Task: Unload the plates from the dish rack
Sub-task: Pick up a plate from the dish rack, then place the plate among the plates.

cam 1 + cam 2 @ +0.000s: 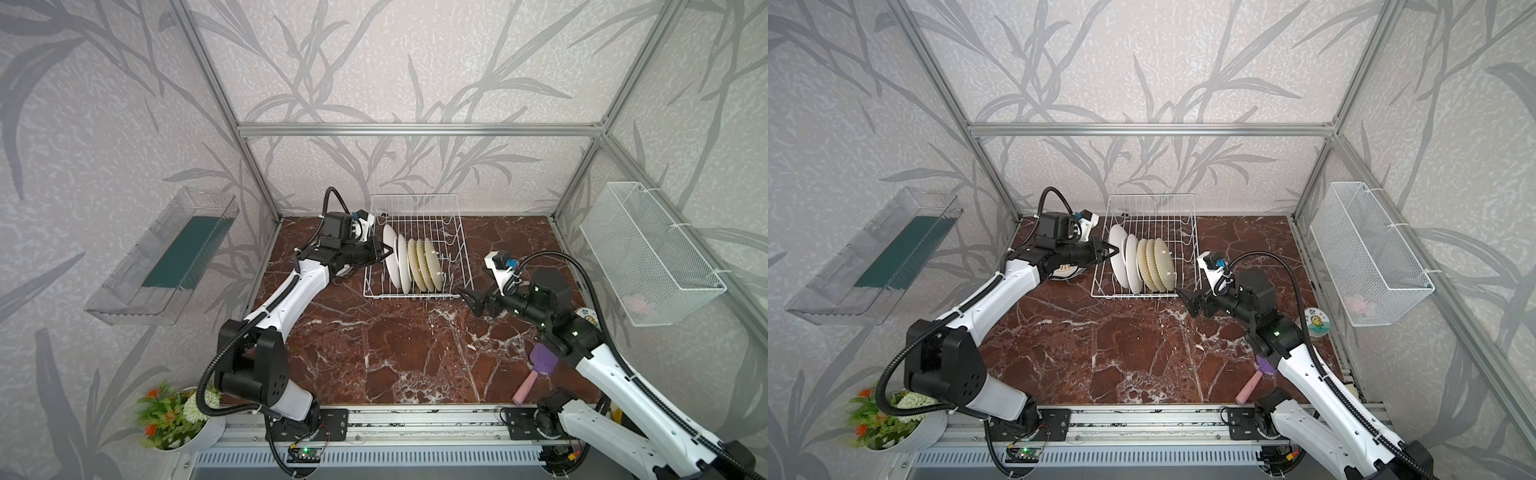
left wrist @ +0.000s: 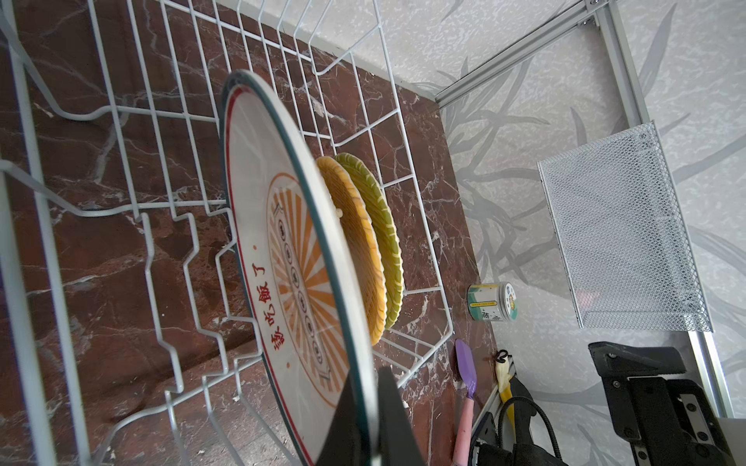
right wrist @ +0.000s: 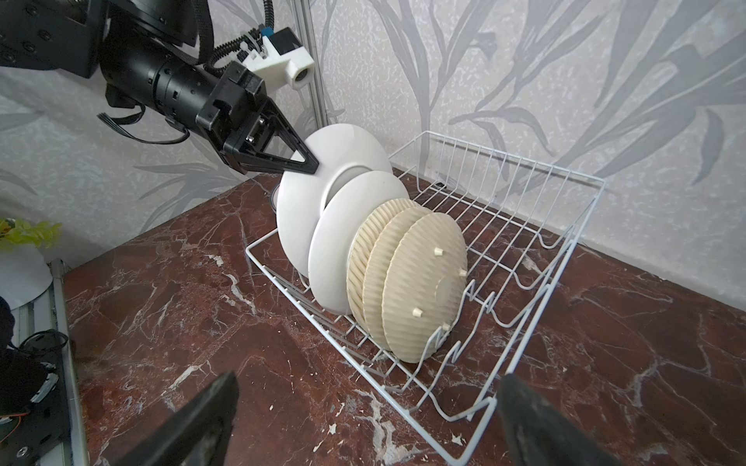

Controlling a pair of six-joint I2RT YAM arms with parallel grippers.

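The white wire dish rack (image 1: 415,296) (image 1: 1133,296) stands at the back middle of the marble table. Two white plates and three yellow woven plates (image 1: 424,266) (image 3: 420,282) stand on edge in it. My left gripper (image 1: 388,251) (image 1: 1115,251) (image 2: 365,387) (image 3: 311,165) is shut on the upper rim of the leftmost white plate (image 1: 390,259) (image 2: 258,226) (image 3: 298,210), which tilts away from the second white plate (image 3: 335,250). Another orange-printed plate (image 1: 1065,270) lies flat under the left arm. My right gripper (image 1: 468,301) (image 1: 1185,301) (image 3: 369,377) hangs open and empty just off the rack's front right corner.
A white mesh basket (image 1: 652,253) hangs on the right wall and a clear tray (image 1: 166,257) on the left wall. A purple and pink spatula (image 1: 536,374) and a small printed can (image 1: 1316,322) lie by the right arm. A potted plant (image 1: 174,415) sits front left.
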